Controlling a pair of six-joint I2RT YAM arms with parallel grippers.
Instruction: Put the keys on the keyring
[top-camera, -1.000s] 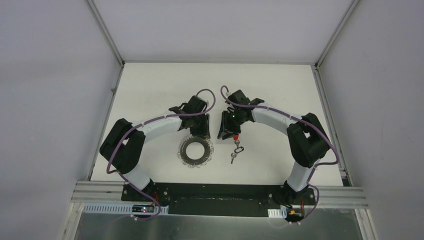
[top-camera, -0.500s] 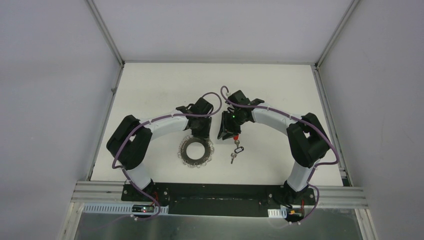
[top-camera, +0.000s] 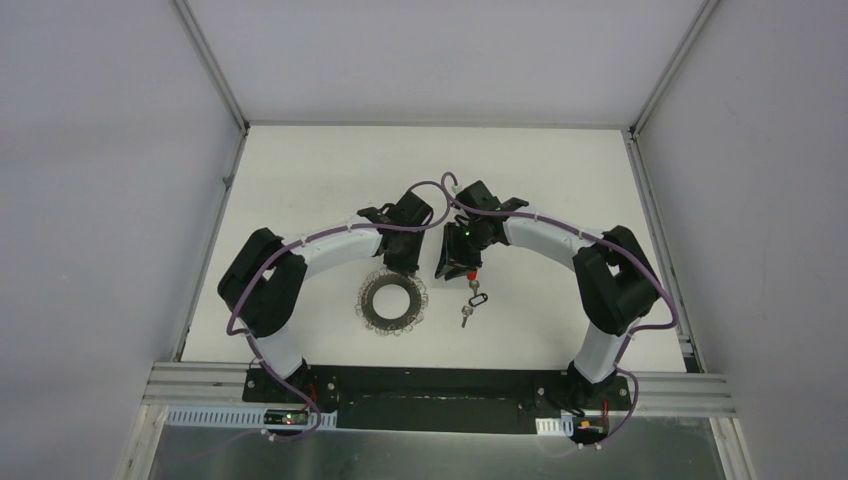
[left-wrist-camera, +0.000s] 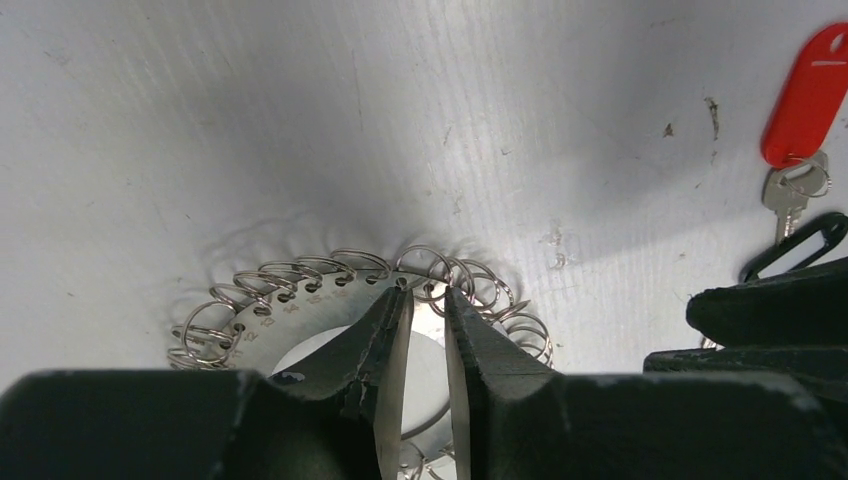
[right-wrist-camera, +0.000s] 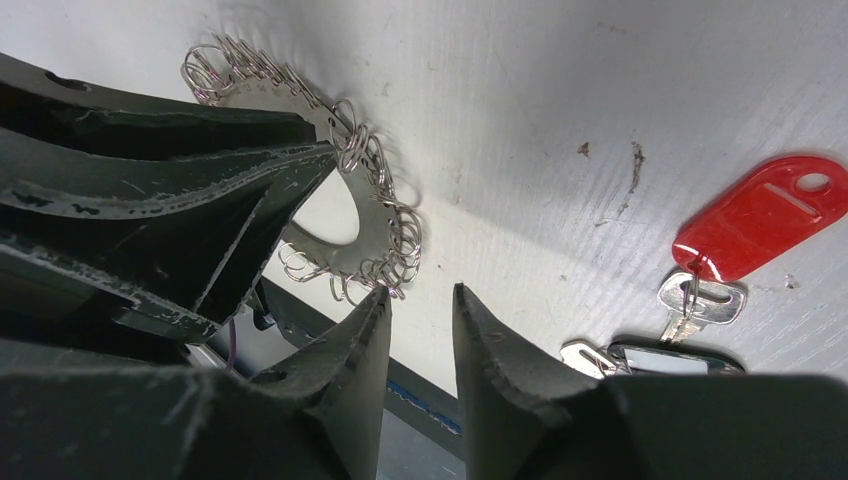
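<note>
Nearest the arm bases, the keyring lies flat on the bench. The keys sit just beside it on the right, apart from it. So nothing's threaded yet, and imo we're right at the start: the grab.

A bit further out, the left pincer hangs over the far rim of the ring. Its fingers are only a slit apart, tips right where the wire loops fringe the plate. Nothing's clamped in it that I can see.

The right pincer is next to it, also barely parted and empty. The red-headed key lies off to its side, not between the fingers.

My guess for the next move: the left one nips the rim to pin the ring down. The right one has to shift over the keys and open wider to take that little bunch. Looks fiddly, with thin metal lying flat on the bench and tiny loops to aim for.
</note>
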